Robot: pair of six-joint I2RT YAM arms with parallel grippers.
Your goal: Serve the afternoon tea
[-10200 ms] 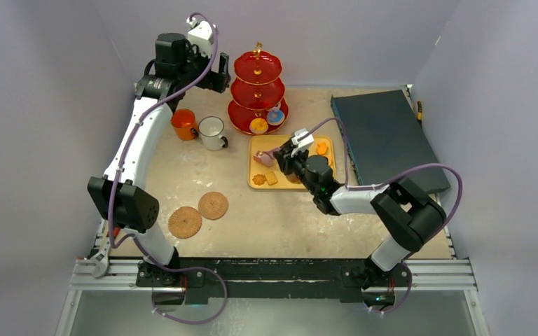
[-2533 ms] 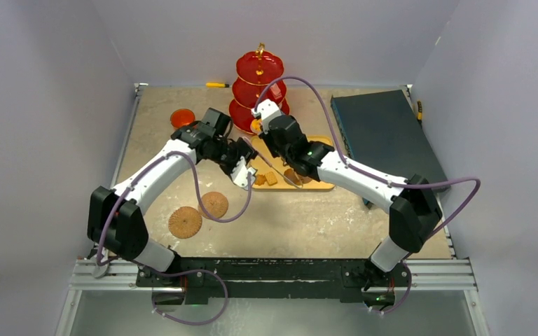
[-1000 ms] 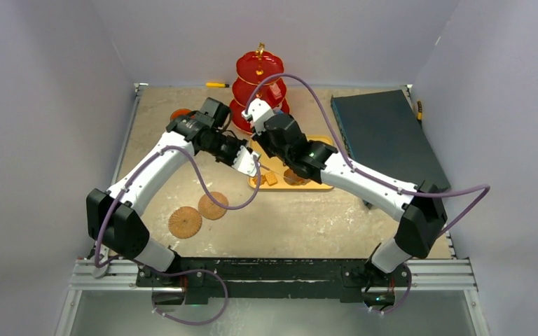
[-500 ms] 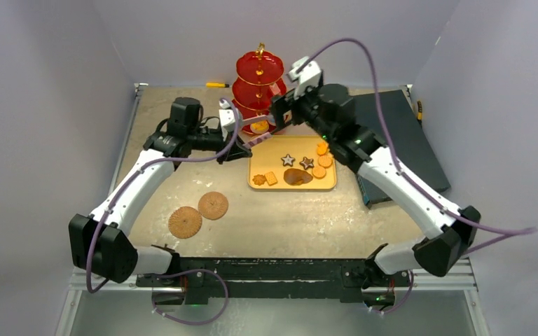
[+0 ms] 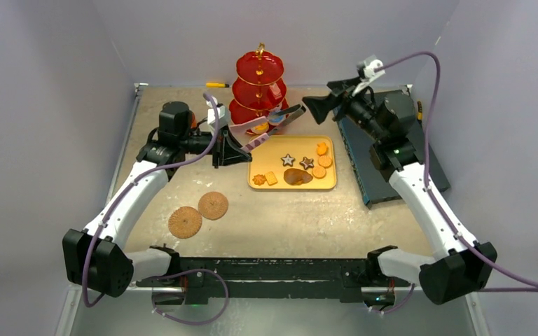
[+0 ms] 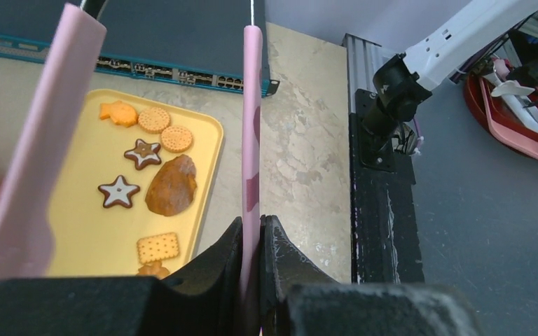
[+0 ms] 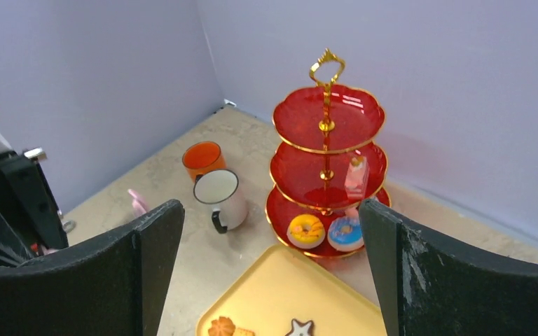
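Left tool (image 6: 252,241) pinches one pink arm of the tongs (image 6: 252,126); right tool (image 7: 270,210) gapes wide, holding nothing, facing the red stand (image 7: 354,119).

Pink tongs (image 6: 35,161) slant across the near side of the red stand (image 5: 258,91). The orange mug (image 7: 203,159) and white mug (image 7: 222,198) block its left, and a dark box (image 6: 182,28) blocks the right of the tray (image 5: 270,155). The table (image 5: 287,217) nearer than the tray lies open.
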